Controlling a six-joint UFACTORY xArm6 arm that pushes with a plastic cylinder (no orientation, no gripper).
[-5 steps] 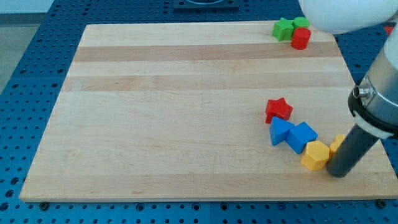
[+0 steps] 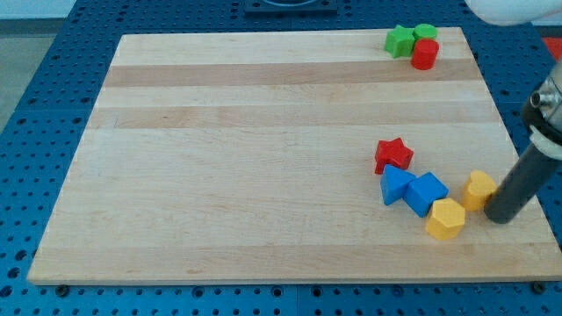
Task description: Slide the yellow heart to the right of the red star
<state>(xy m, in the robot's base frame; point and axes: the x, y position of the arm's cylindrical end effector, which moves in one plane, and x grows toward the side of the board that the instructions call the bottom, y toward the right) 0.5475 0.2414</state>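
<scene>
Here, my tip (image 2: 502,218), a bare rod with no jaws, touches the right side of the yellow heart (image 2: 479,190), just beyond the yellow hexagon (image 2: 445,219). Farther up and left sit two blue blocks (image 2: 413,189), then the red star (image 2: 393,155).

Eight blocks are counted on the wooden board (image 2: 263,158): two yellow, two blue, two red and two green. By piece: one yellow heart (image 2: 479,190), one yellow hexagon (image 2: 446,219), one blue cube (image 2: 428,193), one blue block (image 2: 396,184) of unclear shape, one red star (image 2: 392,154), one red cylinder (image 2: 425,53), one green star (image 2: 399,40) and one green cylinder (image 2: 426,32). One rod is present, counted at my tip (image 2: 501,219).
</scene>
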